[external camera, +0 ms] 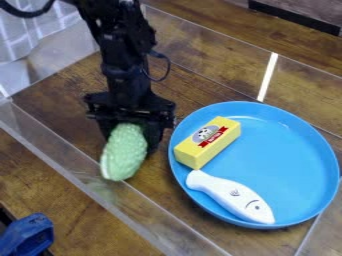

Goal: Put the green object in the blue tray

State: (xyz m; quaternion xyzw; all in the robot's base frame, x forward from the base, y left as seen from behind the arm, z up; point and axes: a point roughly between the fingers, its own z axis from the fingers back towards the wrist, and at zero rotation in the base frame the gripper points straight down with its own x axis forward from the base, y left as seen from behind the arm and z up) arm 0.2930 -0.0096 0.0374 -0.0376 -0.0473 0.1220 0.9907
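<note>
The green object (pixel 122 153), a pale green bumpy toy vegetable, hangs tilted from my gripper (pixel 130 121), its lower end pointing down and to the left. The gripper points straight down and its black fingers (pixel 99 112) are shut on the object's upper end. The object looks slightly blurred and seems to hang just above the wooden table. The blue tray (pixel 306 138), a wide round plate with a low rim, lies to the right of the gripper, apart from the green object.
In the tray lie a yellow block with a red label (pixel 206 142) and a white fish-shaped toy (pixel 230 196). A dark blue hard plastic thing (pixel 24 240) sits at the bottom left corner. Clear panels stand upright around the work area.
</note>
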